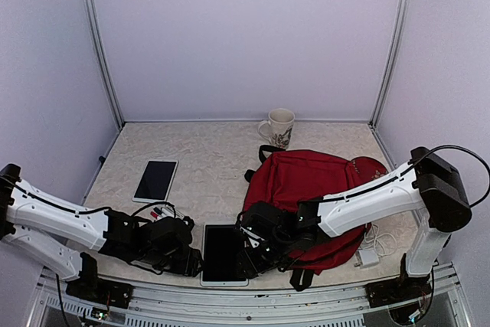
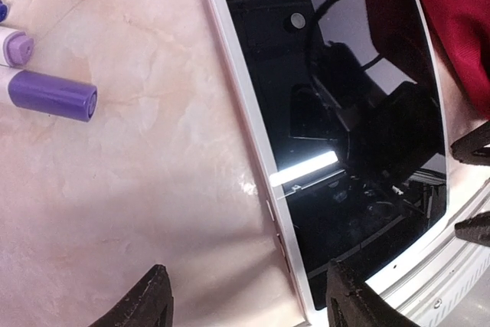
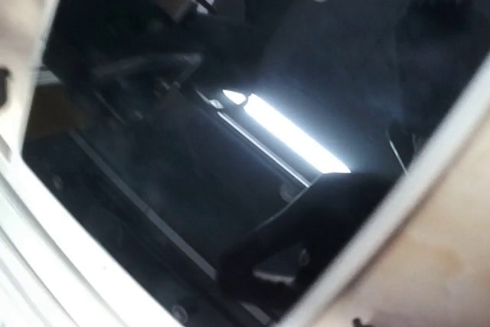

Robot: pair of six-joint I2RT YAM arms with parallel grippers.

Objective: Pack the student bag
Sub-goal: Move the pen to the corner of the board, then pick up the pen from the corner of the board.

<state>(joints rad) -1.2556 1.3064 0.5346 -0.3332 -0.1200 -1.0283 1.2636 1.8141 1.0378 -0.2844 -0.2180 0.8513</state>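
Counting one student bag (image 1: 306, 181), two tablets (image 1: 223, 254) (image 1: 155, 181), one mug (image 1: 279, 128).

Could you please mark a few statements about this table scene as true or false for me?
1. A mug stands behind the student bag. True.
2. The student bag is blue. False: it is dark red.
3. A tablet lies flat at the near edge, between the left gripper and the right gripper. True.
4. The left gripper is shut on a marker. False: its jaws stand open astride the tablet's left edge, and the markers lie loose on the table.
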